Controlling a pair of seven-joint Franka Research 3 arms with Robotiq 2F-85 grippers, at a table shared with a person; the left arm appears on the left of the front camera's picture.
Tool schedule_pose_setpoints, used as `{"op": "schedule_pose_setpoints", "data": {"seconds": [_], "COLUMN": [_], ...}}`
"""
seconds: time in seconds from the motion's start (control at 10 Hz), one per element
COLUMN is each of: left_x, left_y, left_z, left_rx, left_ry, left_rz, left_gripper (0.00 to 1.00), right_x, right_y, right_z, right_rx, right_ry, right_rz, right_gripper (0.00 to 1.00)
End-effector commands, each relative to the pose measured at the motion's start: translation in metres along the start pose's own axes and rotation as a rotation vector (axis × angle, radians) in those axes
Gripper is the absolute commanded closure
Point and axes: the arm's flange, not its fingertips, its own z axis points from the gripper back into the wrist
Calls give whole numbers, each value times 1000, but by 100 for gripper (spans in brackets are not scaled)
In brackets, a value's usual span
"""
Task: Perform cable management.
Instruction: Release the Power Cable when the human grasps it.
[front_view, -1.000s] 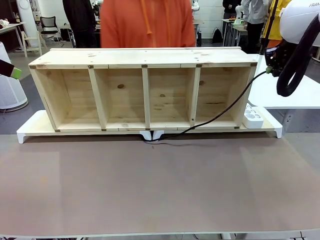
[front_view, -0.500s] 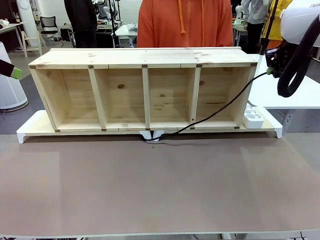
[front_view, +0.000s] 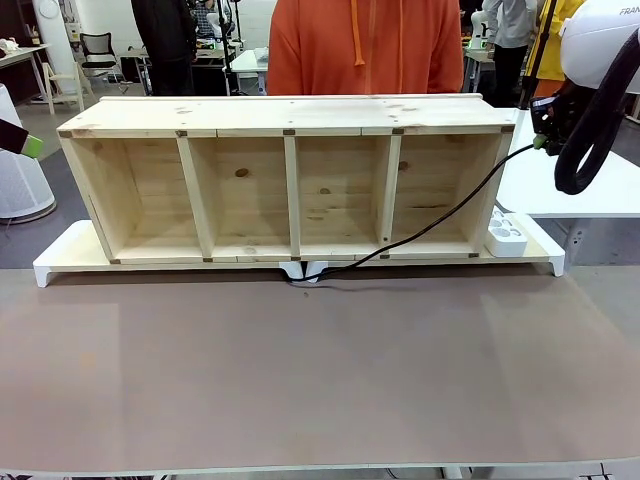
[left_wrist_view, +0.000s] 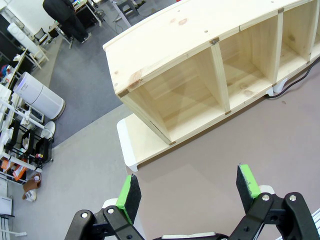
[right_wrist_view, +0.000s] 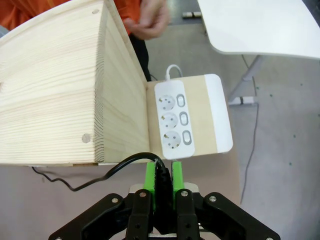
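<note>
Right tool (right_wrist_view: 161, 175) clamps the cable (right_wrist_view: 125, 164) (wrist view only) above the power strip (right_wrist_view: 173, 119); left tool (left_wrist_view: 187, 187) gapes.

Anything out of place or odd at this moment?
Nothing damaged. The cable slants loose across the front of the wooden shelf from the tabletop up to the right hand, not yet plugged into the power strip.

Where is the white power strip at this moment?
The white power strip lies on the right end of the white riser board, just beside the wooden shelf's right wall. In the right wrist view it sits directly beyond the right gripper.
</note>
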Motion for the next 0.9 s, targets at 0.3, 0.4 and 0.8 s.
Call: {"op": "schedule_pose_setpoints", "data": {"seconds": [0.3, 0.4, 0.8], "left_x": [2, 2, 2], "left_y": [0, 0, 0], "left_z": [-1, -1, -1], "left_rx": [5, 5, 5], "left_ry": [-10, -10, -10], "left_rz": [-1, -1, -1], "left_gripper": [0, 0, 0], "right_x": [0, 0, 0], "right_y": [1, 1, 0], "right_z": [-1, -1, 0], "right_rx": [1, 1, 0], "right_ry": [-5, -5, 0], "right_rz": [-1, -1, 0], "right_gripper": [84, 84, 84]}}
